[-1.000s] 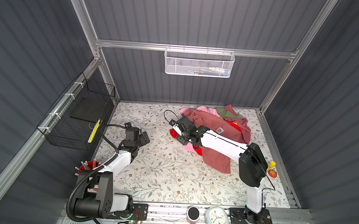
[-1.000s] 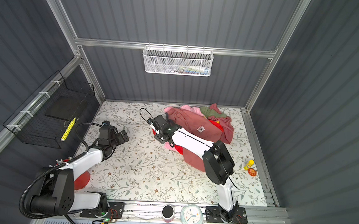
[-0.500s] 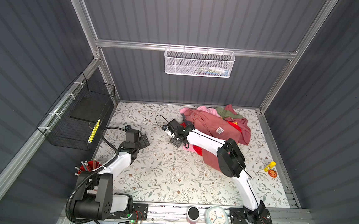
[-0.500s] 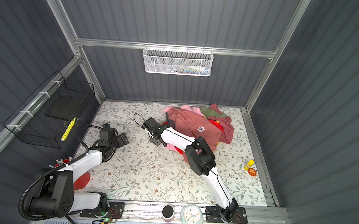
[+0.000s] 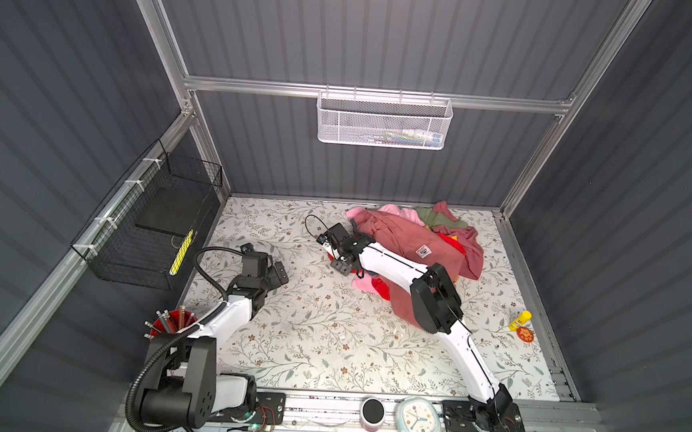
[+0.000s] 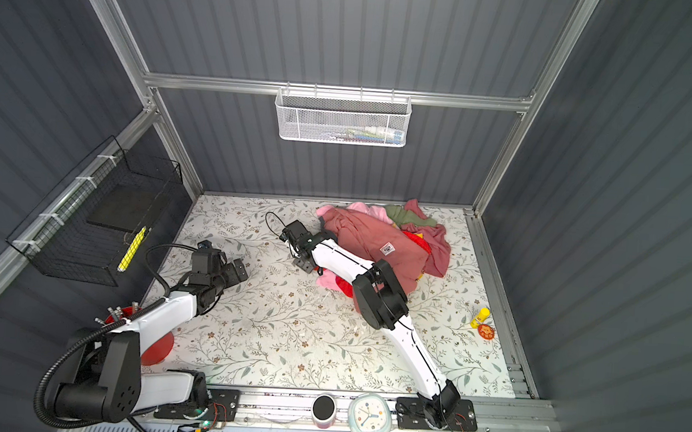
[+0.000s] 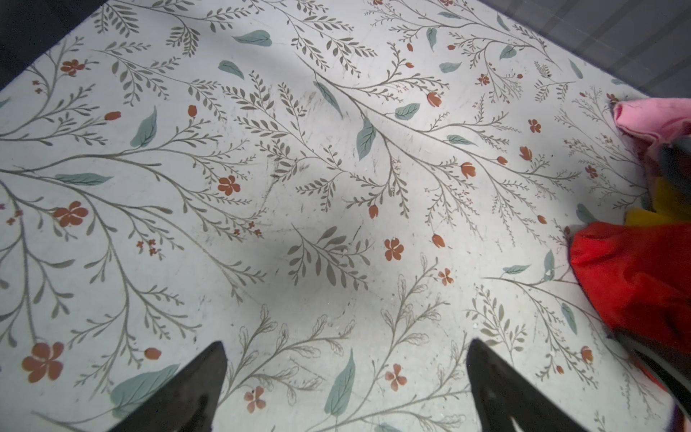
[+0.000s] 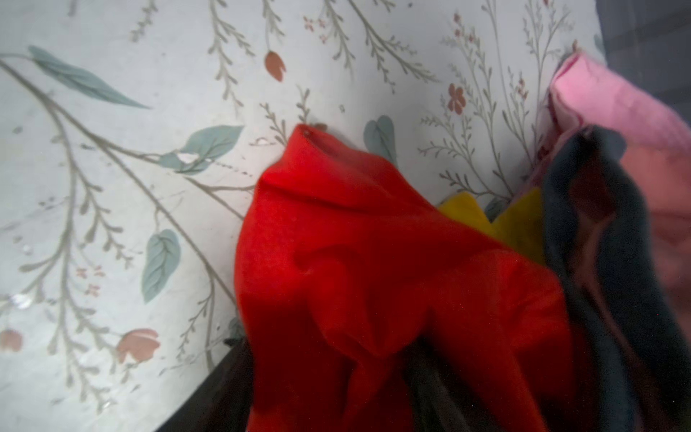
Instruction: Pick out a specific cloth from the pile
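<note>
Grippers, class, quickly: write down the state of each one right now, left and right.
Left gripper: open, holding nothing.
Right gripper: the cloth is bunched between its jaws; whether it is clamped cannot be told.

The left gripper (image 7: 346, 348) is hanging over the floral tabletop (image 7: 299, 149), its two dark fingers (image 7: 187, 389) standing wide apart. The scarlet cloth (image 7: 635, 284) is lying bunched on it, touching a mustard-yellow garment (image 7: 669, 202), while a light pink garment (image 7: 658, 119) is resting beyond them at the tabletop's edge below the grey wall (image 7: 617, 37).
</note>
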You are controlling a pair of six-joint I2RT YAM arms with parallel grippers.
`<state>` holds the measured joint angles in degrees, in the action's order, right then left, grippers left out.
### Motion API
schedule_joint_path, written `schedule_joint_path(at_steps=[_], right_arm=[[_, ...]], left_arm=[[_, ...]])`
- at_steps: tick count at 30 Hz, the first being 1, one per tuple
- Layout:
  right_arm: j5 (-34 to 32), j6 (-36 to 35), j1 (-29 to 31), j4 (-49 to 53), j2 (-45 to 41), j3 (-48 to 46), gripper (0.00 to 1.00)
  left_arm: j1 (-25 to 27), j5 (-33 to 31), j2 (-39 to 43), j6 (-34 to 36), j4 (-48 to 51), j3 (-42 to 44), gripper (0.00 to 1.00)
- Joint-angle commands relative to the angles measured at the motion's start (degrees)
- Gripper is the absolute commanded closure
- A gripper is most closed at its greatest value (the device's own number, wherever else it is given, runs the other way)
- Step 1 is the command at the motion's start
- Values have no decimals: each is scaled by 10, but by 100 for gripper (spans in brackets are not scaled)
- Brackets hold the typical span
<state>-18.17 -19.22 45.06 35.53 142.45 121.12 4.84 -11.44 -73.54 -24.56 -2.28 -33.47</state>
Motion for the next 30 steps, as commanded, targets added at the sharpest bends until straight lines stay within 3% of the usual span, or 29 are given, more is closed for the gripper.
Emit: schedule_joint_path(at_steps=[1,14,21,25,30], right_arm=[[1,11,-15,42,19,9,49],[8,33,-20,31,-21,-12,100],[18,66,-29,-25,-144,-93,100],[27,85,-35,-45,-212,-127,100],[64,126,-52,-59,-289,-152,100]], left_arm=[[2,6,14,-4,12,5,0],[2,9,21,-12,18,10,0],[2,1,28,-4,31,9,0],[7,33,25,20,26,2,0],[66,7,5,58,41,-27,0]])
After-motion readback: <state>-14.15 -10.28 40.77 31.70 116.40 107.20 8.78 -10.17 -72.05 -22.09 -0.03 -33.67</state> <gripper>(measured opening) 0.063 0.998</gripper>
